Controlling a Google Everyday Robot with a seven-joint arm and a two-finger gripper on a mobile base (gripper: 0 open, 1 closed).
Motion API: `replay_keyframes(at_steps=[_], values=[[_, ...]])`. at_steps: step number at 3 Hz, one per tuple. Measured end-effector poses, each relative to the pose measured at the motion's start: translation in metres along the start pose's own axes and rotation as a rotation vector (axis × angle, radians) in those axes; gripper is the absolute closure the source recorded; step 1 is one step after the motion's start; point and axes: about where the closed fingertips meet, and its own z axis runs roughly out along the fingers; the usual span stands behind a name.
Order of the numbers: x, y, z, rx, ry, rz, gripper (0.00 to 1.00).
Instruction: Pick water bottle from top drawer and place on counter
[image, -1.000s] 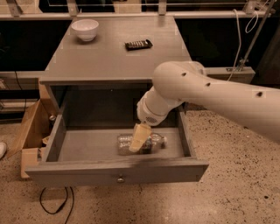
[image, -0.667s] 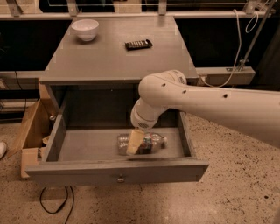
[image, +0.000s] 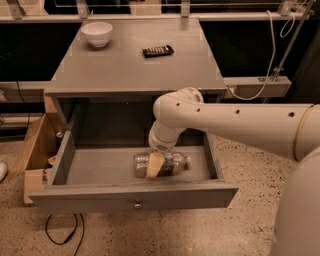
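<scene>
The water bottle (image: 172, 163) lies on its side in the middle of the open top drawer (image: 100, 196), neck pointing right. My gripper (image: 155, 165) reaches down into the drawer from my white arm (image: 225, 122) and sits right on the bottle's left half, covering part of it. The bottle rests on the drawer floor. The grey counter (image: 125, 67) is above and behind the drawer.
A white bowl (image: 97, 33) stands at the counter's back left and a black remote (image: 158, 50) lies at its back middle. A cardboard box (image: 35, 150) stands left of the cabinet. A black cable (image: 60, 232) lies on the floor. A rail with a white cord (image: 255, 87) runs at right.
My arm's elbow has swung left and further over the drawer. The gripper has moved down onto the bottle, which has not moved.
</scene>
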Motion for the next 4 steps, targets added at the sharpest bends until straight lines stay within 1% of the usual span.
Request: replay_keyframes(at_steps=[1,2,3,4], values=[[0.014,0.003,0.018,-0.023,0.029,0.008,0.18],[0.022,0.006,0.029,-0.044,0.021,0.018,0.41],[0.015,-0.003,0.021,-0.031,-0.096,0.036,0.64],[0.01,-0.027,-0.034,0.035,-0.285,0.044,0.87]])
